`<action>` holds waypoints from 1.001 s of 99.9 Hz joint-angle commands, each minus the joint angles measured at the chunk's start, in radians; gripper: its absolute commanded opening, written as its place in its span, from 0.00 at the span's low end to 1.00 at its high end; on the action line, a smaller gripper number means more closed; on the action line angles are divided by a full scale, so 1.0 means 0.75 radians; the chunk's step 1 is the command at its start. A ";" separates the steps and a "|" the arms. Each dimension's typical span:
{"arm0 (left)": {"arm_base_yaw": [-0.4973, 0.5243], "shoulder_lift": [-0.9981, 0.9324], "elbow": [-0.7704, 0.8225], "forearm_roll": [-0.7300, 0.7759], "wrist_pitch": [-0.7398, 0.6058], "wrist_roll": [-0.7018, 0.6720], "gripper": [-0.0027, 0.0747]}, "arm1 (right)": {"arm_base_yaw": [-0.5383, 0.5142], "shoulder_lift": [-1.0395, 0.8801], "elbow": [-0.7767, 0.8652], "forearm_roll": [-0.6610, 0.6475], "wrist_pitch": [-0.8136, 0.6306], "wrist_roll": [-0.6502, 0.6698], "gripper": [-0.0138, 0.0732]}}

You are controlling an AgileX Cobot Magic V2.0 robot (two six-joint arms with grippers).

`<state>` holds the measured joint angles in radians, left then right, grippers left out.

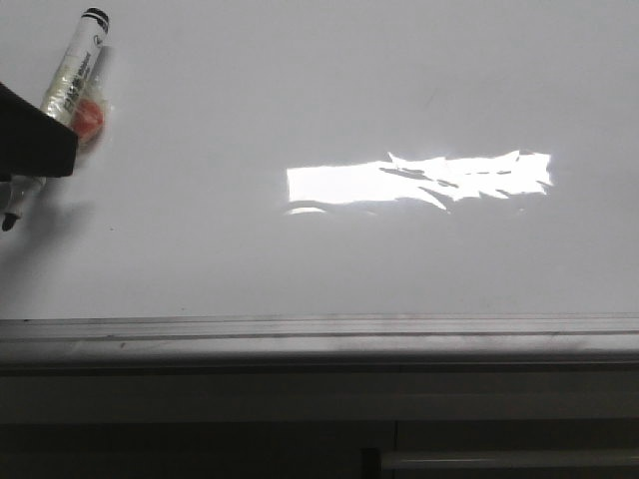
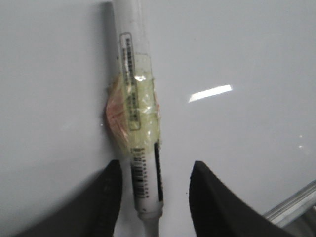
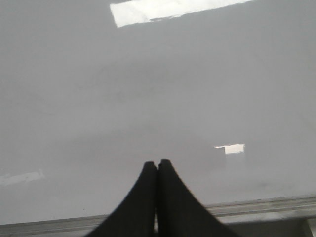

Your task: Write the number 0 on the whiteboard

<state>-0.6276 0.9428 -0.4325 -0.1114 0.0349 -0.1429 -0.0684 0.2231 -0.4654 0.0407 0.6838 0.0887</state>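
The whiteboard (image 1: 349, 80) is glossy white and bare; no number 0 shows on it in any view. A white marker pen (image 1: 72, 75) with a black end and a taped orange lump lies slanted at the far left. My left gripper (image 1: 35, 140) is over its lower part. In the left wrist view the gripper (image 2: 155, 168) is open and the marker (image 2: 133, 98) lies between the fingers, close to one and clear of the other. My right gripper (image 3: 158, 163) is shut and empty above the whiteboard (image 3: 148, 74), out of the front view.
A grey metal edge rail (image 1: 319, 334) runs along the board's near side and shows in the right wrist view (image 3: 256, 207). A bright white glare patch (image 1: 419, 180) lies mid-board. The marker's black tip (image 1: 8, 222) points toward the near left.
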 commanded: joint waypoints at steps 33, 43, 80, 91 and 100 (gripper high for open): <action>-0.012 0.035 -0.041 -0.009 -0.134 0.001 0.01 | 0.003 0.027 -0.045 0.032 -0.092 -0.003 0.08; -0.012 0.035 -0.041 -0.009 -0.135 0.001 0.01 | 0.034 0.027 -0.045 0.180 -0.100 -0.003 0.08; -0.276 -0.125 -0.044 0.518 -0.145 0.001 0.01 | 0.479 0.145 -0.060 0.783 -0.028 -1.005 0.09; -0.417 -0.186 -0.044 0.779 -0.145 0.001 0.01 | 0.584 0.235 -0.102 0.783 -0.010 -1.079 0.12; -0.522 -0.204 -0.044 0.910 -0.142 0.001 0.01 | 0.638 0.313 -0.149 0.786 -0.015 -1.114 0.27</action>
<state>-0.9597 0.8085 -0.4325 0.4685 0.0000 -0.1429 0.3776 0.3960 -0.5162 0.5926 0.7310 -0.6982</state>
